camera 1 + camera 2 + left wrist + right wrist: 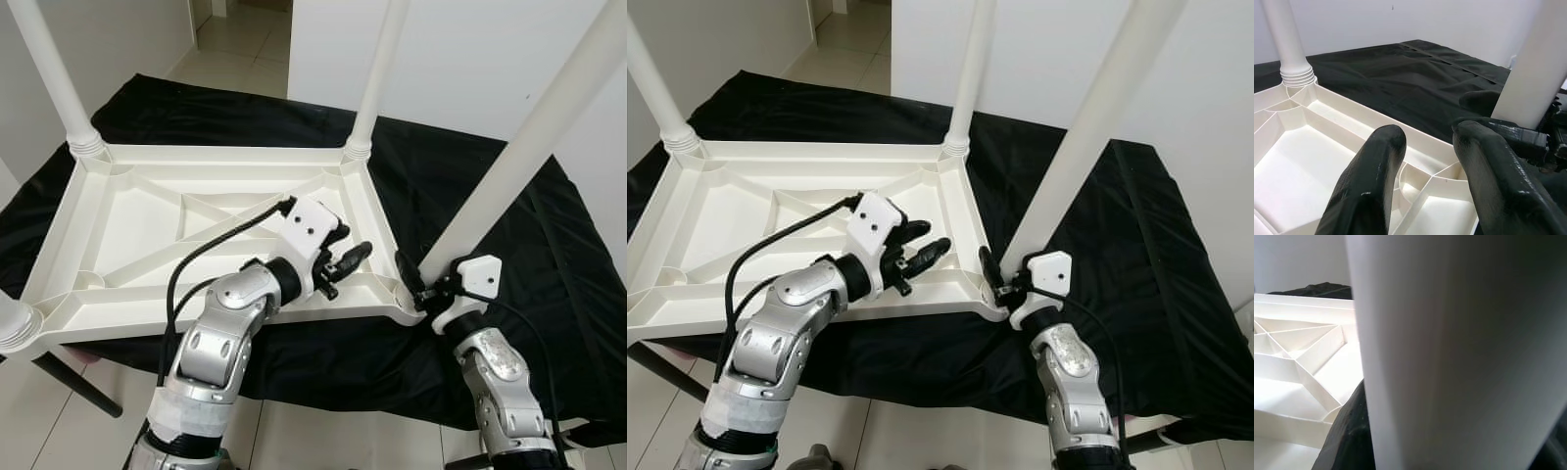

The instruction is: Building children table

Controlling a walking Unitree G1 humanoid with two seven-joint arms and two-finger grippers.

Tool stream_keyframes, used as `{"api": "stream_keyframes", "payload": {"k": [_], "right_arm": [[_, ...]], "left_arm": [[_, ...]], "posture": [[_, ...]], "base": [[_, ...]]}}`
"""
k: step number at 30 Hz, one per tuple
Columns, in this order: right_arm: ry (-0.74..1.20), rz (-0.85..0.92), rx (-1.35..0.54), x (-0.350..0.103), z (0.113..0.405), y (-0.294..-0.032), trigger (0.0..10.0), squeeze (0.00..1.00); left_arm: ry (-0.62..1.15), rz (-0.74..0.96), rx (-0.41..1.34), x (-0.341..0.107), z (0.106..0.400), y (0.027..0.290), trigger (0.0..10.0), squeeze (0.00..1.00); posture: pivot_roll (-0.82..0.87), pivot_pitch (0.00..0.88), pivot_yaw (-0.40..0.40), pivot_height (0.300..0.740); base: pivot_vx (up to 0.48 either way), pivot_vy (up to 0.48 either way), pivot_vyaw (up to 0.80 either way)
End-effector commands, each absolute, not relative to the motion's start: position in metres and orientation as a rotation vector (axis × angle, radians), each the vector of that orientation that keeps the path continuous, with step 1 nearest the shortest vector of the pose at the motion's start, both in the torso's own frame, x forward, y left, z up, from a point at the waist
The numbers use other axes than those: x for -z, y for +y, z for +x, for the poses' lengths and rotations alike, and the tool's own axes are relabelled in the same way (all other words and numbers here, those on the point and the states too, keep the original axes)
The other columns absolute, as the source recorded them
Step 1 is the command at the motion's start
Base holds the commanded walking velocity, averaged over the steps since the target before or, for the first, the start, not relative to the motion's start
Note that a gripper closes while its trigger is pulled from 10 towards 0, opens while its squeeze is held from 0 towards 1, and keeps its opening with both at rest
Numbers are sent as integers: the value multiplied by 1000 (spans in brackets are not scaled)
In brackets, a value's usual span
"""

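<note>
— Where do we stand with the right gripper (pixel 1004 277)?

— We have it closed around the foot of the leaning leg (pixel 1087 127), right where the leg meets the near right corner socket (pixel 991 305) of the tabletop (pixel 725 220). The leg tilts away to the right, so we judge it is not seated straight yet.

— And the left gripper (pixel 345 262)?

— It hovers over the ribbed underside just beside that same corner, fingers (pixel 1369 186) parted and holding nothing. It is not pressing the frame down.

— Where is the tabletop itself?

— Upside down on the desk (pixel 490 176), which is draped in a black cloth (pixel 1136 255). Its near edge sits at the desk's near edge. Two legs (pixel 377 73) already stand upright in the far corners, and we see a third (pixel 12 323) at the near left.

— So what could go wrong?

— We think the tilt is the main risk. If we turn or push the leg while it leans, the thread may bite crooked and jam, or the foot may pop out of the socket.

— Anything else?

— With nothing holding the frame, a sideways push on that long leg could slide the whole tabletop on the cloth, maybe off the near edge. Our grip is also low on a smooth leg, so the top could swing and slip through.
</note>
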State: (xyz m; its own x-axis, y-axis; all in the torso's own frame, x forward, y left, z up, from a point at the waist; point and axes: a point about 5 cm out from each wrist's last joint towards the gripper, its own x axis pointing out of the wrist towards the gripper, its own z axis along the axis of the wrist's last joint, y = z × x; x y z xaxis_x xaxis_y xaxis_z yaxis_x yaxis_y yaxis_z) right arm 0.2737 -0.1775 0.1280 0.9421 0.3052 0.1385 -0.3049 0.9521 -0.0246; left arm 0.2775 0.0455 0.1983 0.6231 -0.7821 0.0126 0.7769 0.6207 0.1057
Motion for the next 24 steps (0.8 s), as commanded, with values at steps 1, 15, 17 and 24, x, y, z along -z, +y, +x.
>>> {"api": "stream_keyframes", "payload": {"k": [1, 15, 17, 24], "right_arm": [[28, 56, -249, -100, 273, -188, 10000, 0], [138, 188, -128, -92, 283, -193, 10000, 0], [138, 188, -128, -92, 283, -193, 10000, 0], [128, 245, -50, -85, 279, -201, 10000, 0]], "left_arm": [[-69, 89, 783, -202, 281, 47, 10000, 0], [-74, 89, 779, -204, 280, 47, 10000, 0], [-74, 89, 779, -204, 280, 47, 10000, 0], [-76, 90, 774, -204, 280, 48, 10000, 0]], "posture": [[133, 66, -59, 740], [139, 60, -69, 740], [139, 60, -69, 740], [144, 59, -74, 740]], "base": [[0, 0, 0], [0, 0, 0], [0, 0, 0], [0, 0, 0]]}}
